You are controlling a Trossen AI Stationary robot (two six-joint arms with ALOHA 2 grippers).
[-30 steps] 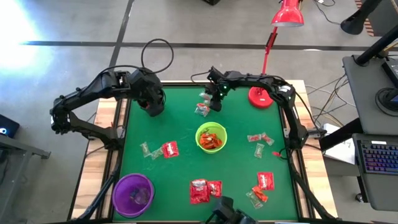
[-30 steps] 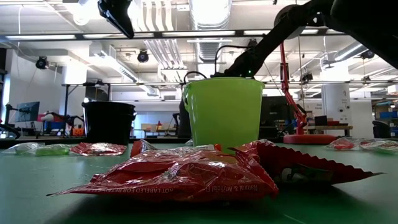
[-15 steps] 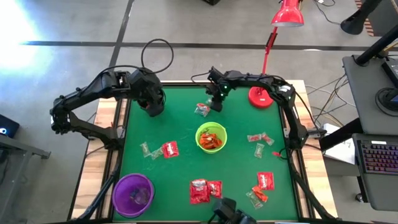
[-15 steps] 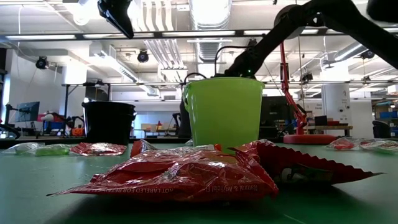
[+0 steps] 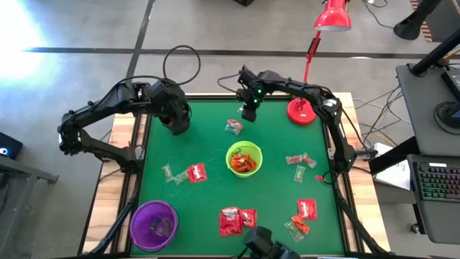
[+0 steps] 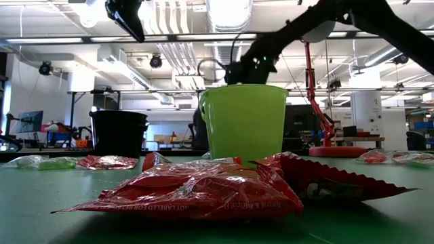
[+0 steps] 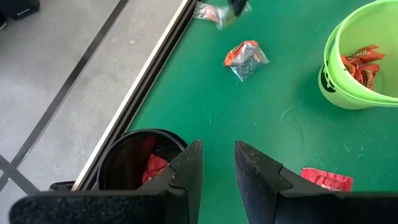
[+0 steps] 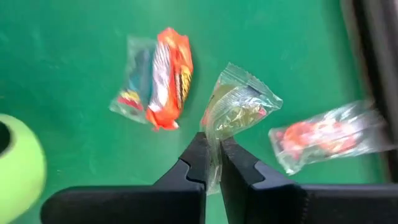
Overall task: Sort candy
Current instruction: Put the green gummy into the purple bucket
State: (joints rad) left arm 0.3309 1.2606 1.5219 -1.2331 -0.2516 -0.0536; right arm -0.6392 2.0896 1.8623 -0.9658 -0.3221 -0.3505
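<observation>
The table is topped with a green mat, with wood strips seen along its left and right edges. A lime-green bowl is sat roughly mid-table, with orange-red candy inside. A black bowl is parked near the far left corner, and a purple bowl near the front left corner. The round red base of a lamp is stood at the far right. Candy is scattered all over: a red packet left of the green bowl with pale wrappers just beside it, red packets at the front, and more pieces to the right.
</observation>
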